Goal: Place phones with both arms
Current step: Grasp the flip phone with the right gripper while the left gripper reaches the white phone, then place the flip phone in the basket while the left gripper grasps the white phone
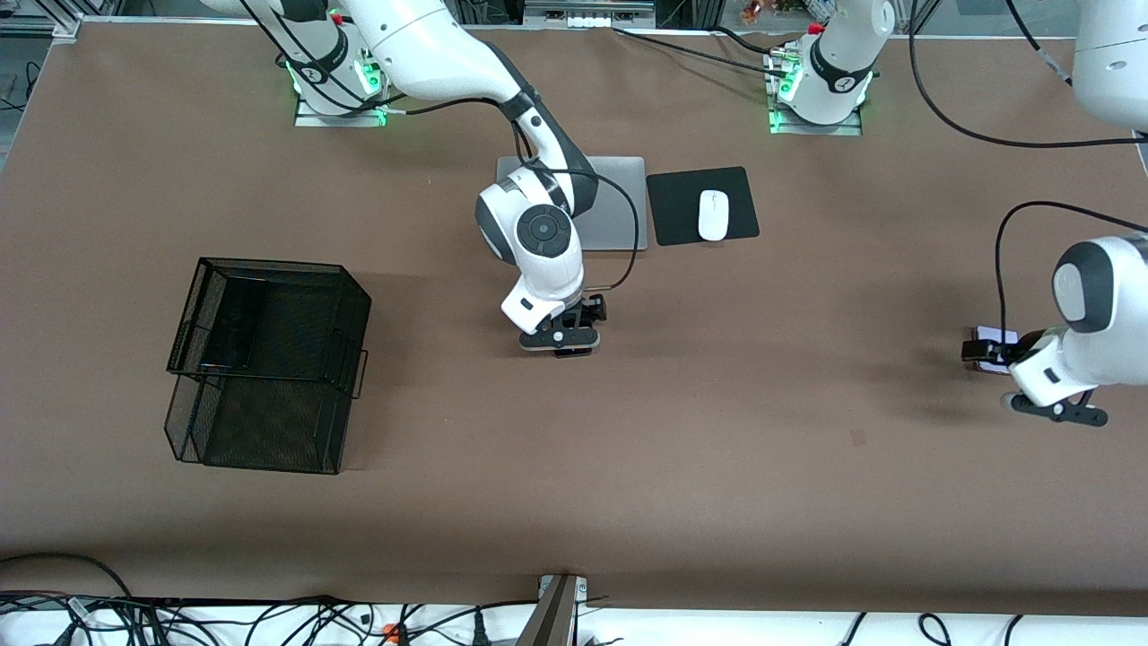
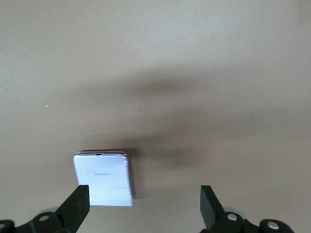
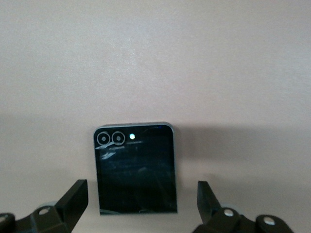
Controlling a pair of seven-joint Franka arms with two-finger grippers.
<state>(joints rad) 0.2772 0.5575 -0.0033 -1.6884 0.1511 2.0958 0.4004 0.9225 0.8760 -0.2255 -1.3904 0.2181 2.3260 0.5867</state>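
Note:
The small squarish black phone [image 3: 135,167] lies flat on the brown table, between the open fingers of my right gripper [image 3: 141,194]. In the front view that gripper [image 1: 565,345] is low over the middle of the table and hides the phone. The pale lavender-white phone [image 2: 103,178] lies on the table close to one finger of my open left gripper [image 2: 145,196], off-centre in the gap. In the front view the left gripper [image 1: 979,352] is over this phone [image 1: 998,338] at the left arm's end of the table. A long dark slab [image 1: 229,332] shows inside the mesh basket.
A black wire-mesh basket [image 1: 269,269] stands toward the right arm's end of the table. A grey laptop [image 1: 619,202] and a white mouse [image 1: 713,215] on a black pad [image 1: 682,211] lie near the arm bases. Cables run along the front edge.

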